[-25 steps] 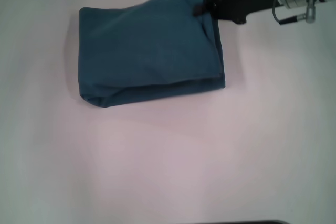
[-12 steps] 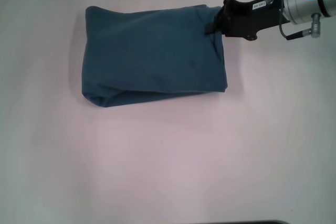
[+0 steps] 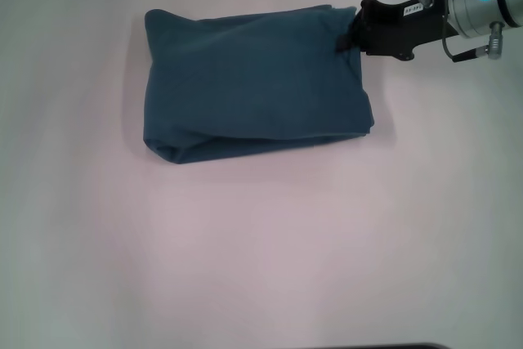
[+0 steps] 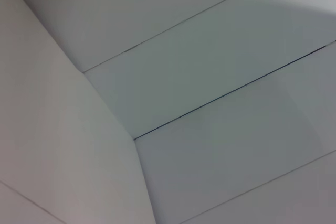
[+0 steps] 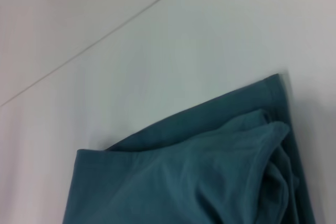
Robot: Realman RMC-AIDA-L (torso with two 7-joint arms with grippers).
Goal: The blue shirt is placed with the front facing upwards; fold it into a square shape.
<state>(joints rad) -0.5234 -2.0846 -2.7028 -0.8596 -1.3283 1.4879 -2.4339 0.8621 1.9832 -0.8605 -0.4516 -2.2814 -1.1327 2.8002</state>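
The blue shirt point(image 3: 253, 79) lies folded into a rough rectangle on the white table, plain teal side up, with no lettering showing. My right gripper point(image 3: 347, 37) is at the shirt's far right corner and shut on the cloth there. Its black body and silver wrist reach in from the right edge of the head view. The right wrist view shows the bunched layers of the blue shirt point(image 5: 210, 171) close up, with none of my own fingers visible. Only a dark bit of my left gripper shows, at the far left corner of the head view; the left wrist view holds only pale panels.
The white table point(image 3: 261, 251) spreads wide around the shirt, with bare surface in front and to the left. A thin dark edge point(image 3: 376, 346) shows at the near bottom of the head view.
My right gripper has moved right and slightly nearer, dragging the folded shirt along. The raised far right corner is still bunched in the gripper.
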